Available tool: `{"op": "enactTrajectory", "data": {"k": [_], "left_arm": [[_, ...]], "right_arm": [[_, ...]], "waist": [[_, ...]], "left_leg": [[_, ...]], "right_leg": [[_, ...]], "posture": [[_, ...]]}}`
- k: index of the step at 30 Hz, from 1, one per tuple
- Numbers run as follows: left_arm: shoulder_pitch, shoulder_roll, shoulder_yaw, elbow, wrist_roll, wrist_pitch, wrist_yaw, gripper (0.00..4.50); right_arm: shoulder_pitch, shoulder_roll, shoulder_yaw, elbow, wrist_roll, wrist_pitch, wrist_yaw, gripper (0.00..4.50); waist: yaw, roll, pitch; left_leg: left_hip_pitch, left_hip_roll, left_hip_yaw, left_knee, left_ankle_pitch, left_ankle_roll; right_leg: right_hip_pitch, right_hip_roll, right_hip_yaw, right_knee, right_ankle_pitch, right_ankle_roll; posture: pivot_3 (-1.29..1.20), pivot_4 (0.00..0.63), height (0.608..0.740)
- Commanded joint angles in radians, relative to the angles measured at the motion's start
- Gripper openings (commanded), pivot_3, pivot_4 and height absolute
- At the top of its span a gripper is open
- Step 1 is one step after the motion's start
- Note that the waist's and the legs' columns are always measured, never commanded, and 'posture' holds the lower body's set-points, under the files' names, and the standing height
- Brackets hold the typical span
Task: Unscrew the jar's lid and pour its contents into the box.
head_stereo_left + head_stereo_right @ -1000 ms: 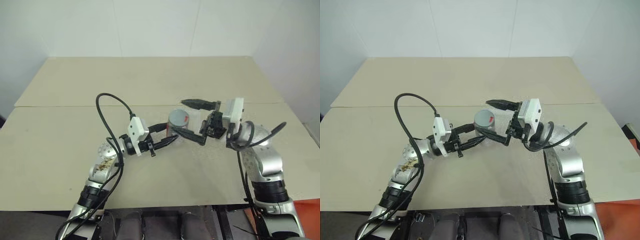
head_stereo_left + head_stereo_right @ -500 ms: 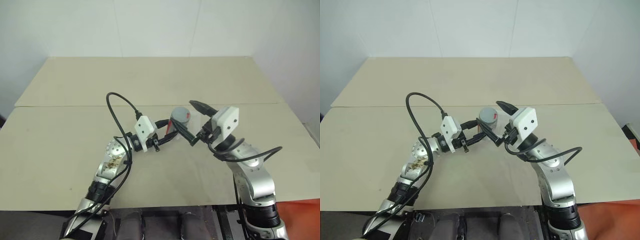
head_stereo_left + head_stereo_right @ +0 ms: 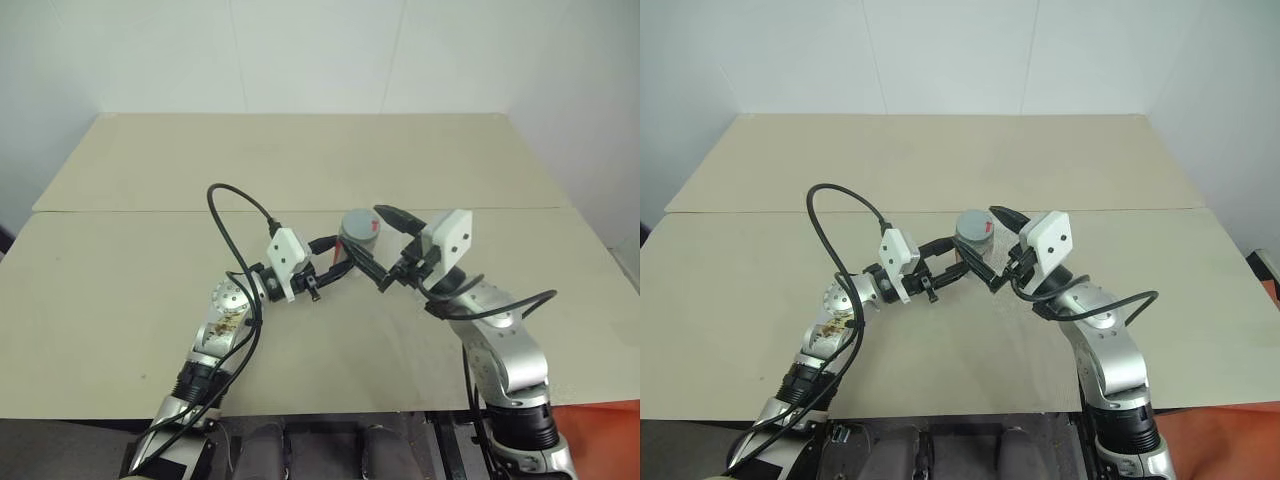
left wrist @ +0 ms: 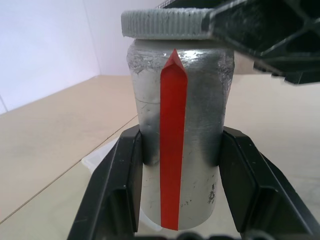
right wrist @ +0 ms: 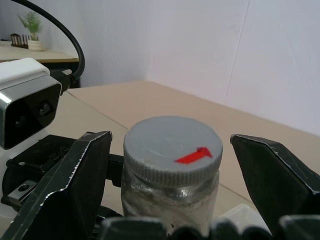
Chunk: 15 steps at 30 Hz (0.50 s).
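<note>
Jar (image 4: 177, 140) held upright above the table (image 3: 150, 280), near its middle, clamped at the body between the left gripper's (image 4: 177, 200) two black fingers (image 4: 117, 190). Red stripe runs up the jar's side. Lid (image 5: 172, 147) on, grey, ribbed rim, red mark on top. Right gripper (image 5: 172, 170) brackets the lid, fingers (image 5: 272, 172) spread wide on either side, a gap showing on both sides. Clear box (image 4: 97, 161) on the table, behind and below the jar.

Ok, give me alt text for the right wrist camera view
A grey-lidded jar stands between the right end effector's two open black fingers, the lid on, a red mark on top. The left end effector grips the jar lower down.
</note>
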Motion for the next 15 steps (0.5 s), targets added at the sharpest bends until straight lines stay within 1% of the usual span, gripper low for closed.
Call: {"op": "enactTrajectory", "data": {"k": [1,4,5,7,9,10,15], "left_arm": [[-0.014,-0.002,0.006,-0.042,-0.027,0.003,-0.010,1.89],[-0.015,-0.004,0.006,-0.039,-0.027,0.005,-0.009,1.89],[-0.016,-0.004,0.006,-0.038,-0.028,0.007,-0.009,1.89],[-0.018,-0.004,0.003,-0.034,-0.025,0.008,-0.012,1.89],[-0.018,-0.004,0.002,-0.032,-0.023,0.008,-0.014,1.89],[-0.019,-0.004,0.002,-0.031,-0.022,0.008,-0.015,1.89],[-0.016,-0.003,0.002,-0.038,-0.025,0.016,-0.018,1.89]], "right_arm": [[-0.012,0.001,-0.020,-0.019,0.041,-0.003,0.007,4.43],[-0.014,-0.002,-0.019,-0.017,0.052,0.000,0.009,4.43],[-0.013,-0.003,-0.018,-0.016,0.054,-0.001,0.009,4.26],[-0.013,-0.005,-0.018,-0.016,0.061,-0.002,0.012,3.81],[-0.013,-0.006,-0.018,-0.014,0.058,-0.004,0.011,3.09],[-0.012,-0.007,-0.018,-0.012,0.057,-0.007,0.013,2.83],[-0.007,-0.011,-0.016,-0.012,0.051,-0.017,0.011,2.80]], "waist": [[0.000,0.000,0.000],[0.000,0.000,0.000],[0.000,0.000,0.000],[0.000,0.000,0.000],[0.000,0.000,0.000],[0.000,0.000,0.000],[0.000,0.000,0.000]], "left_leg": [[0.000,0.000,0.000,0.000,0.000,0.000],[0.000,0.000,0.000,0.000,0.000,0.000],[0.000,0.000,0.000,0.000,0.000,0.000],[0.000,0.000,0.000,0.000,0.000,0.000],[0.000,0.000,0.000,0.000,0.000,0.000],[0.000,0.000,0.000,0.000,0.000,0.000],[0.000,0.000,0.000,0.000,0.000,0.000]], "right_leg": [[0.000,0.000,0.000,0.000,0.000,0.000],[0.000,0.000,0.000,0.000,0.000,0.000],[0.000,0.000,0.000,0.000,0.000,0.000],[0.000,0.000,0.000,0.000,0.000,0.000],[0.000,0.000,0.000,0.000,0.000,0.000],[0.000,0.000,0.000,0.000,0.000,0.000],[0.000,0.000,0.000,0.000,0.000,0.000]], "posture": [[0.00,0.150,0.740],[0.00,0.150,0.740],[0.00,0.150,0.740],[0.00,0.150,0.740],[0.00,0.150,0.740],[0.00,0.150,0.740],[0.00,0.150,0.740]]}}
